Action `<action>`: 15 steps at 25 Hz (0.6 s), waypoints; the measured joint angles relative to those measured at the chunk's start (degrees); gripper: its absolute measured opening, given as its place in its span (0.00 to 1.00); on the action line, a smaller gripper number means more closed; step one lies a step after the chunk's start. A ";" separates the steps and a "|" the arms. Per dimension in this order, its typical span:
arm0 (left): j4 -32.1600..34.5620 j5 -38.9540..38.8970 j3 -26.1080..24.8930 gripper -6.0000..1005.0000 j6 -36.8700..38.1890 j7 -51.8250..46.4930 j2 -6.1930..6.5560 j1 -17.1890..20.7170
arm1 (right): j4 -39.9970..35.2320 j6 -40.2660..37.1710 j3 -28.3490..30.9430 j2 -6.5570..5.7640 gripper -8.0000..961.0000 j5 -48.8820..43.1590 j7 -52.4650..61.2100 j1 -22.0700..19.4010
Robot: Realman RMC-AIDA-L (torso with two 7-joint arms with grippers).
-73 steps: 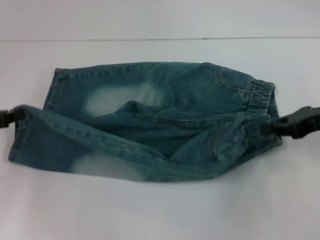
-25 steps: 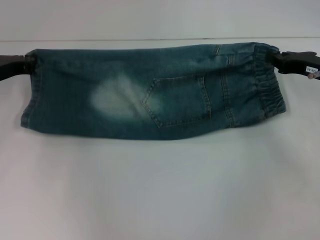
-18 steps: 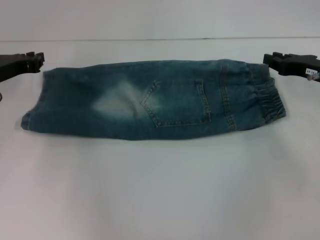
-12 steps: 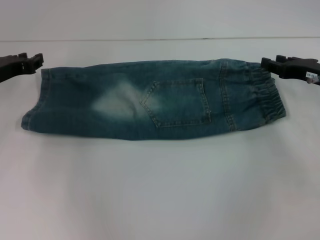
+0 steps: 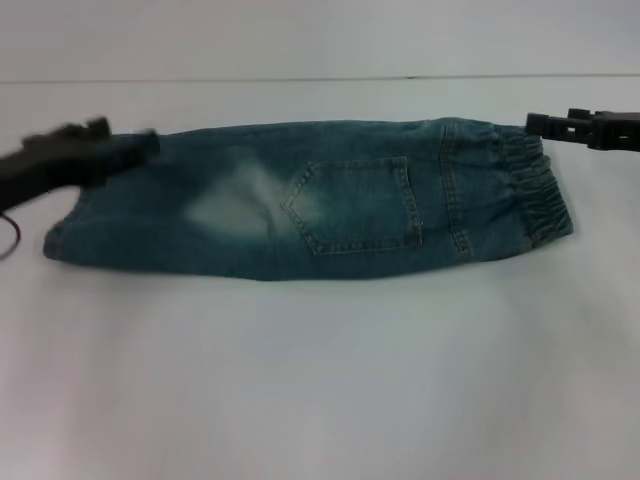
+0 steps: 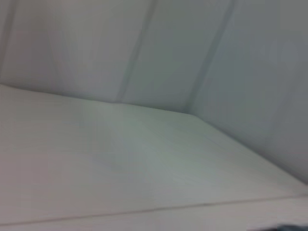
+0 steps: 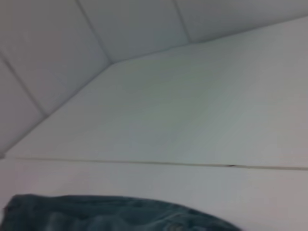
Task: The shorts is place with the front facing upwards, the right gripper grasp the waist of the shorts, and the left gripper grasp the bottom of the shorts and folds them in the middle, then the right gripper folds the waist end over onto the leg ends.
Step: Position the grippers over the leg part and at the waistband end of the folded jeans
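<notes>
The shorts (image 5: 300, 200) lie flat on the white table, folded lengthwise into a long band with a patch pocket (image 5: 355, 205) facing up. The puckered waist (image 5: 535, 195) is at the right end and the leg hems (image 5: 62, 235) at the left end. My left gripper (image 5: 145, 143) is blurred and reaches over the far corner of the leg end. My right gripper (image 5: 535, 123) hovers open just beyond the far corner of the waistband, holding nothing. The right wrist view shows an edge of the shorts (image 7: 120, 211).
The white table (image 5: 320, 380) stretches wide in front of the shorts. A pale wall (image 5: 320, 35) stands close behind the table's far edge. The left wrist view shows only the tabletop (image 6: 120, 163) and wall panels.
Both grippers carried the near half over the far half, let go and the shorts settled flat. Since then the left gripper has swung right over the leg end; the right one barely moved.
</notes>
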 joint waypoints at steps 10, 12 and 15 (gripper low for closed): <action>-0.43 8.76 0.78 0.92 15.12 1.61 0.49 -0.28 | -17.60 -14.78 -5.25 -1.54 0.98 -19.10 26.44 3.36; -1.20 9.06 0.87 0.92 14.83 1.62 0.38 -0.35 | -18.50 -15.51 -6.69 -1.35 0.98 -24.28 29.01 5.40; -2.54 9.17 0.88 0.93 14.20 1.66 0.44 -0.48 | -18.22 -15.06 -7.45 -0.42 0.98 -30.93 30.57 8.05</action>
